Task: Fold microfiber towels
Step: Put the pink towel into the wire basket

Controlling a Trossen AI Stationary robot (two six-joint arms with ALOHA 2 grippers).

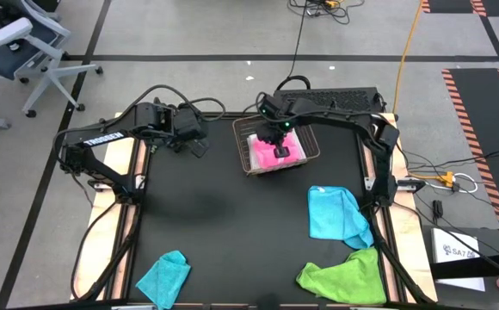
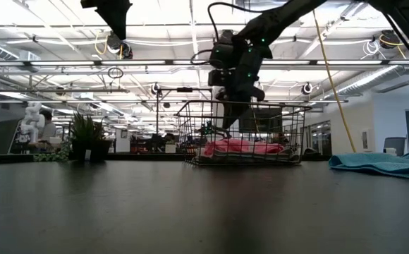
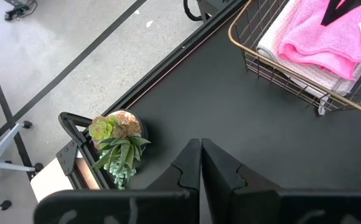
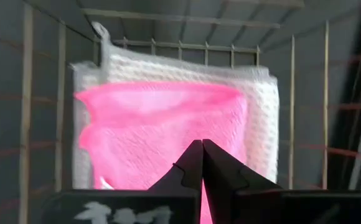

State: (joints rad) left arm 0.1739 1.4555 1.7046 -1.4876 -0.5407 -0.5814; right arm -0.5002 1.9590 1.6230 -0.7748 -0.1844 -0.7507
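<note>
Hot pink towel [image 1: 269,148] lies folded on the white towel [image 1: 251,145] in the wire basket [image 1: 311,145] at the table's [image 1: 224,224] far edge. Right gripper [image 1: 281,153] hangs over it, fingers shut, holding nothing. Left gripper [image 1: 196,148] shut, empty, near far-left corner. Sky blue [image 1: 335,213], lime green [image 1: 351,275] and teal [image 1: 165,275] towels lie crumpled toward the near edge.

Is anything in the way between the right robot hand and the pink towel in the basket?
Nothing visible. The right gripper, jaws shut, hangs inside the wire basket right over the pink towel, which lies on the white towel. Only the basket's walls surround them.
</note>
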